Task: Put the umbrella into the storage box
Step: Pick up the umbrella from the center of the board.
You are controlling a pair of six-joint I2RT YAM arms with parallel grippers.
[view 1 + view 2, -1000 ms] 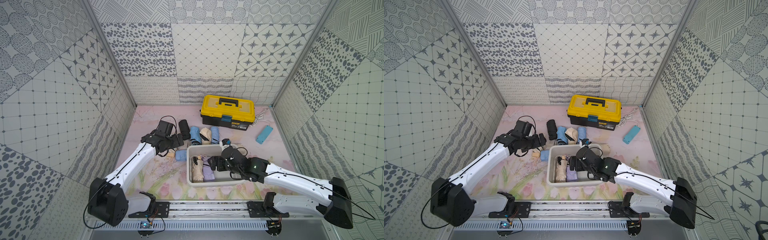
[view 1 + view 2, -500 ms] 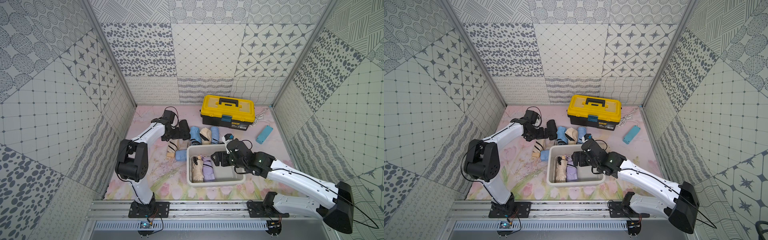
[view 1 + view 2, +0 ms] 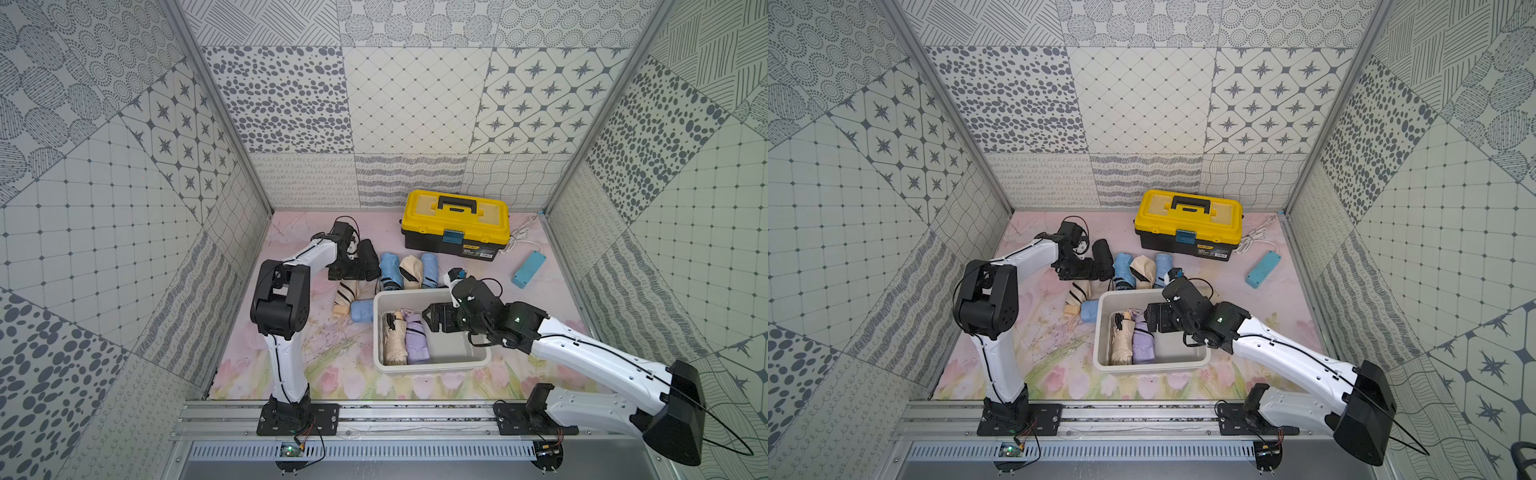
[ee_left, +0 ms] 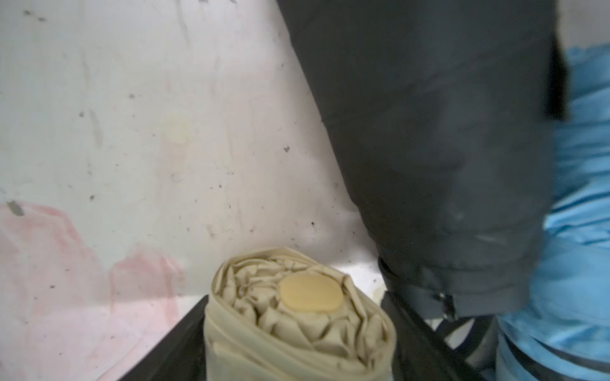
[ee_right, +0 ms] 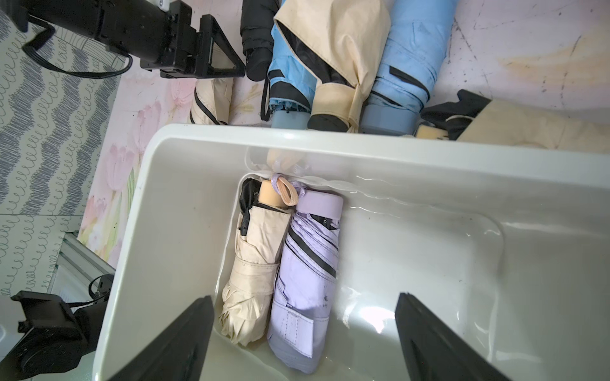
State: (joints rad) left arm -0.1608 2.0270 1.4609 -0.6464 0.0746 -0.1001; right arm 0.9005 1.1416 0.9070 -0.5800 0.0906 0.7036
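A beige folded umbrella (image 3: 347,297) with black trim lies on the floor mat left of the white storage box (image 3: 376,332). My left gripper (image 3: 349,276) is down over its far end. In the left wrist view that umbrella's end (image 4: 297,313) is in the gap, with a black finger on either side, and the left gripper (image 4: 297,333) is still closing on it. My right gripper (image 3: 432,322) hangs open over the storage box (image 5: 138,214) with nothing between its fingers (image 5: 185,333). A beige umbrella (image 5: 254,260) and a lilac one (image 5: 307,270) lie side by side inside the box.
A black umbrella (image 3: 369,259), two blue ones (image 3: 390,270) and a beige one (image 3: 410,272) lie in a row behind the box. Another blue one (image 3: 361,311) touches the box's left wall. A yellow-lidded toolbox (image 3: 455,224) and a blue power strip (image 3: 528,269) sit at the back.
My left gripper came down over the beige umbrella, and its jaws began to close on it. My right gripper drew back a little to the right over the box.
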